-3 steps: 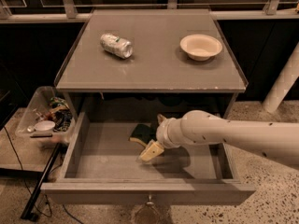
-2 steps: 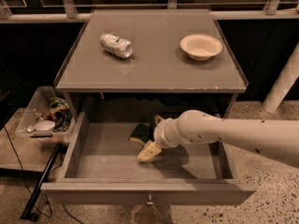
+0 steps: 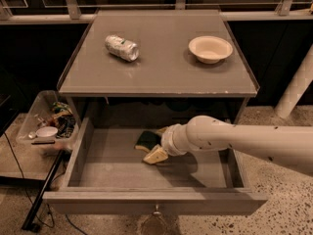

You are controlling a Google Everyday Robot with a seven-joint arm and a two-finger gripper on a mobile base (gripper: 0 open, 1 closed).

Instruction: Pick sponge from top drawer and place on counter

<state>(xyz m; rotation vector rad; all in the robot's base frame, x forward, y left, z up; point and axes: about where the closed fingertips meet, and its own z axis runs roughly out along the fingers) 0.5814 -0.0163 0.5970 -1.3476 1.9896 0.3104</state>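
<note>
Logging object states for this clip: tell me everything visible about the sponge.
The sponge is small, dark green on top, with a paler layer at its edge. It lies in the open drawer, near the middle of its floor. The tool is right at it, reaching in from the picture's right.

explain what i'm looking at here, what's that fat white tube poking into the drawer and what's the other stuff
The white tube is a robot's arm. There is one picture, taken from above and in front of a grey cabinet. The gripper at the arm's tip is inside the open top drawer, right at a green and yellow sponge; whether it grips it cannot be told. On the counter lie a crushed silver can and a pale bowl. A clear bin of clutter stands at the left.
</note>
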